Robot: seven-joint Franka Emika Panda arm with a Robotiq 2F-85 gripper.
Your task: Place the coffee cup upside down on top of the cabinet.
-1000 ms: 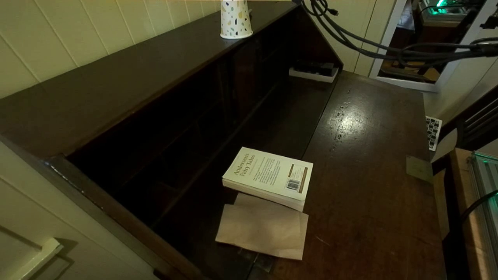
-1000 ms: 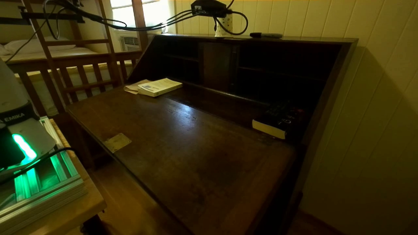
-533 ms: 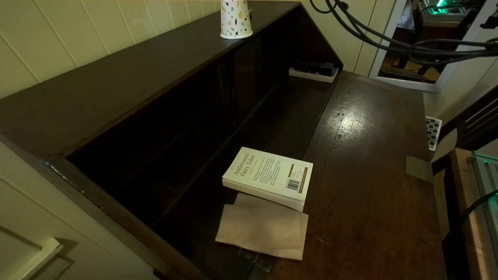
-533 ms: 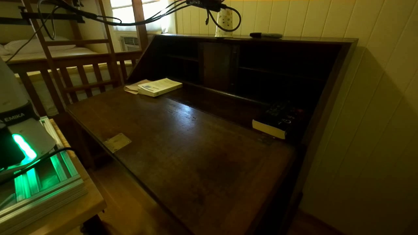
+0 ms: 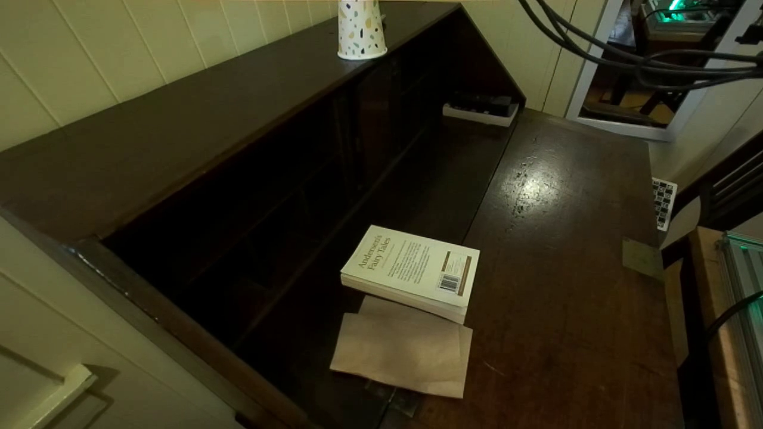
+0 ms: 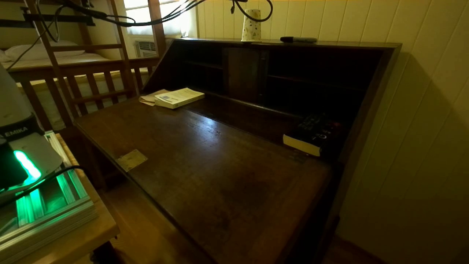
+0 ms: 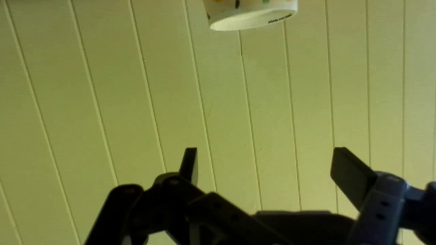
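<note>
Standing upside down atop the cabinet [image 5: 197,101], the coffee cup [image 5: 362,31] was apart from the end effector [image 7: 265,158], which held nothing, jaws spread wide. The placing step seemed finished; the next move likely called for backing well clear.

The white book [image 5: 411,271] bears "Andersen's Fairy Tales" at its ten o'clock; the arm [image 6: 22,128], nine o'clock in an exterior view, "EMIKA". Lettering on cup [image 7: 250,12] and black book [image 6: 311,134] is unclear.

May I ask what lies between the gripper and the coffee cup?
In the wrist view, nothing lies between the gripper and the coffee cup; only the wall shows behind.
</note>
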